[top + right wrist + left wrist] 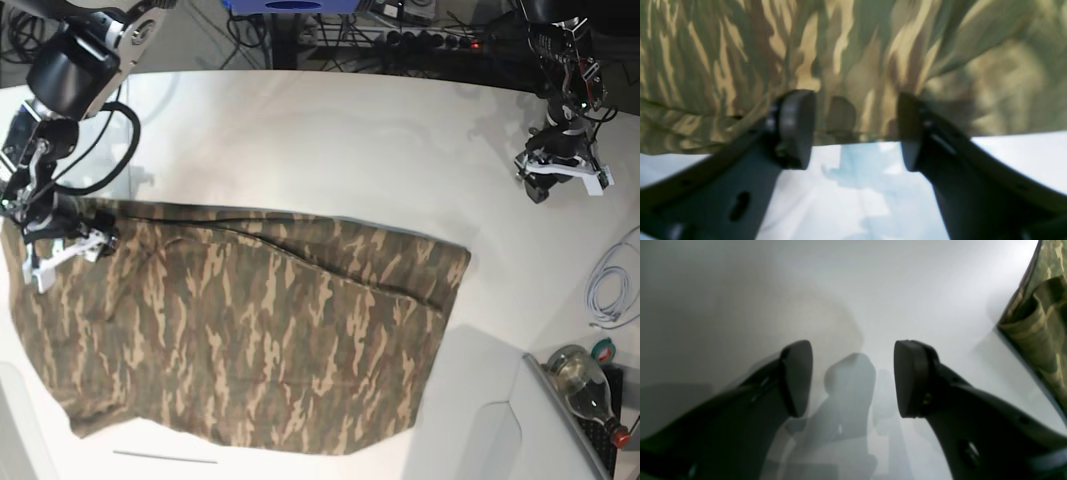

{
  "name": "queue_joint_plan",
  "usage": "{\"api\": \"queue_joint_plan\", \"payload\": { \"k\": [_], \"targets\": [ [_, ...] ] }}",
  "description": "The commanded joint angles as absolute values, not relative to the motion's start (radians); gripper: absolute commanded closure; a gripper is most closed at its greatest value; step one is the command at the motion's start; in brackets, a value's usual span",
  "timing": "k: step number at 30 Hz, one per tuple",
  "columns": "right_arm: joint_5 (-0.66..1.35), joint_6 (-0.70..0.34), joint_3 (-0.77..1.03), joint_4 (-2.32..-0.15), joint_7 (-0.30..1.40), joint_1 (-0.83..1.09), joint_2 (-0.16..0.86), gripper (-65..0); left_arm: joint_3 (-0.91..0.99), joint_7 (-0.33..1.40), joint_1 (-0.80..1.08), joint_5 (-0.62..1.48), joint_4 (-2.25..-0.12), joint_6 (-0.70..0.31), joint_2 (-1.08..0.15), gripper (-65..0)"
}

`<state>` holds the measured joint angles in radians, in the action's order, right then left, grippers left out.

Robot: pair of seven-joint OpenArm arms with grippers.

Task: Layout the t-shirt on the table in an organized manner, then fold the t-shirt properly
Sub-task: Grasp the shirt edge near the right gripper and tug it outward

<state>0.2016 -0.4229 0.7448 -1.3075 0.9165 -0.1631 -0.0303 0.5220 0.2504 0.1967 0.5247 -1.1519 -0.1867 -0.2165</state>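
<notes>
The t-shirt (pixel 250 330) lies spread on the white worktop (pixel 330 150) as one broad, roughly rectangular panel. Its print is camouflage in olive green, brown, tan and black streaks. A long diagonal fold ridge runs across the upper part of the cloth, and shallow wrinkles cross the rest. In the base view the far edge is fairly straight and the near edge runs at a slant.

The right tool (pixel 62 243) sits at one far corner of the t-shirt, directly over the cloth edge. In the right wrist view its two dark fingers (pixel 796 128) stand spread apart, with the hem of the t-shirt (pixel 853 66) just ahead of and between them. The cloth there bunches into soft folds and is blurred. Bare worktop (pixel 853 186) shows in the gap between the fingers; no cloth is pinched.

The left tool (pixel 560 170) hangs over bare worktop, well apart from the t-shirt and beyond its opposite far corner. In the left wrist view its fingers (pixel 796 378) are spread wide with nothing between them, and only white worktop (pixel 806 290) lies ahead. A folded edge of the t-shirt (pixel 1040 323) enters that view to one side of the tool.

A coiled pale cable (pixel 615 285) and a glass bottle (pixel 585 385) lie beyond the worktop corner on the left tool's side.
</notes>
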Motion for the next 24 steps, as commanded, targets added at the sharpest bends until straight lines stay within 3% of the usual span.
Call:
{"api": "queue_joint_plan", "payload": {
  "k": [1, 24],
  "targets": [
    [0.214, -0.427, 0.773, -1.311, 0.894, -0.189, -0.019, -36.2, 0.529, 0.229, 0.191, 0.530, -1.168, -0.194, -0.232, -37.2],
    [0.213, -0.427, 0.808, -1.234, 0.863, -0.188, -0.022, -35.6, 0.521, 0.229, 0.188, 0.530, -1.165, -0.194, -0.231, -37.2]
  ]
}}
